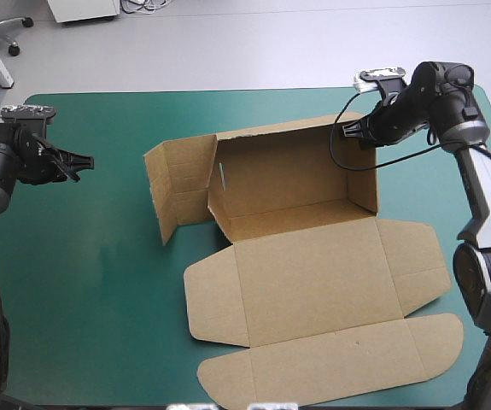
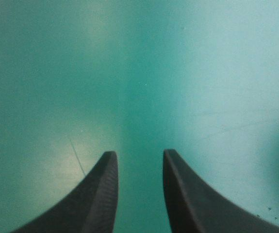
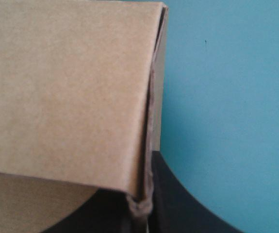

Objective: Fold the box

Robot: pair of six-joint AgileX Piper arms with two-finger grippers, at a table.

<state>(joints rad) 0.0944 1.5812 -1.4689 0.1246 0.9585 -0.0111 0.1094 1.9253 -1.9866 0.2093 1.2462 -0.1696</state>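
While your right jaws clamp the half-raised brown cardboard box (image 1: 313, 273) and left jaws gape well left of it, tugging may collapse its walls.

Box (image 1: 313, 282): plain brown board, with a thin white mark on its 9 o'clock wall.
Table cover (image 1: 100, 256): even teal-green, unpatterned.
Left gripper (image 2: 138, 158): black fingers (image 2: 103, 194).
Right gripper (image 1: 352, 132): black fingers (image 3: 188, 208) too.

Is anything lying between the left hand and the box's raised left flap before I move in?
Nothing visible. Only bare teal-green cover lies between the open left hand and the box's left flap. The right hand grips the far right wall, clear of that path.
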